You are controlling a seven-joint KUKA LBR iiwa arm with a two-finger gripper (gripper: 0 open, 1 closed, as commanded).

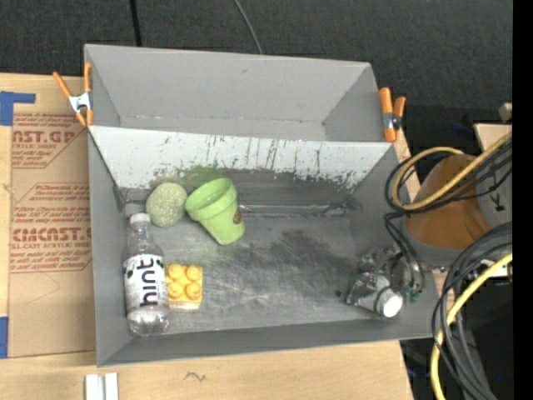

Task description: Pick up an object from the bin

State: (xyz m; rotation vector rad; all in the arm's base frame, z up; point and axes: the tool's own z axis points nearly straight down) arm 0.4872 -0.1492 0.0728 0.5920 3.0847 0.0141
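Note:
My gripper (376, 285) is low in the bin's near right corner, close to the right wall, with no loose thing beside it. A light green plastic cup (216, 209) lies on its side at the back left of the floor, its mouth turned up and left. Touching the cup's left side is a pale green, rough ball (166, 202). A clear water bottle (145, 282) with a black "hint" label lies along the left wall, cap toward the back. A yellow studded block (184, 286) rests against the bottle's right side.
All loose things sit in the left half of the bin. Bare scratched floor stretches between them and the gripper. The arm with its orange cover and looped cables hangs over the bin's right rim.

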